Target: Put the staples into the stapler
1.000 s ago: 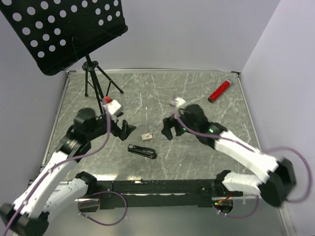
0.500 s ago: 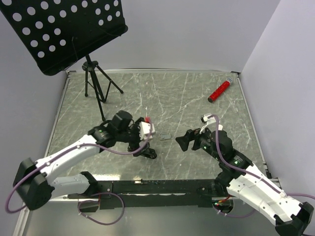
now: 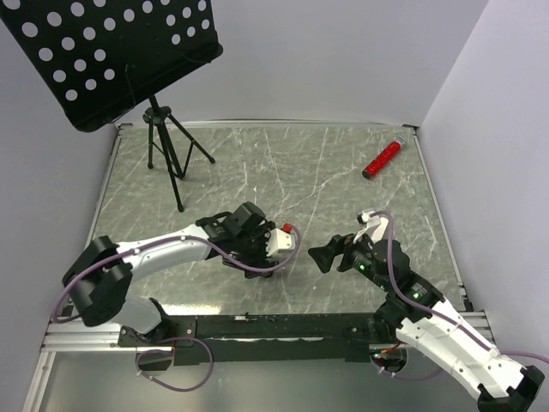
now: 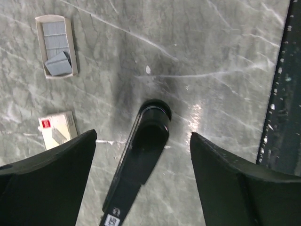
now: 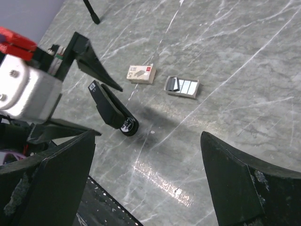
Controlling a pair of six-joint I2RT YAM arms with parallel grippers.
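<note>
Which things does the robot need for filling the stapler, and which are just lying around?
Needed: black stapler, staple tray, little staple box.
Just lying about: red tube, black music stand.

Stapler (image 4: 141, 160) rear end beyond the left wrist view's lower edge; cream box (image 4: 59, 127) print illegible.

The left claw (image 4: 142, 141) has matt black plastic fingers (image 4: 47, 183). Between them the stapler (image 4: 141, 160) is smooth black plastic with a slight gloss. Just past one finger, the staples box (image 4: 57, 129) looks like matt cardboard. Farther out, the staples tray (image 4: 55, 47) holds dull grey metal strips. Beneath the claw, the table (image 4: 225, 56) is smooth, veined and faintly shiny.
</note>
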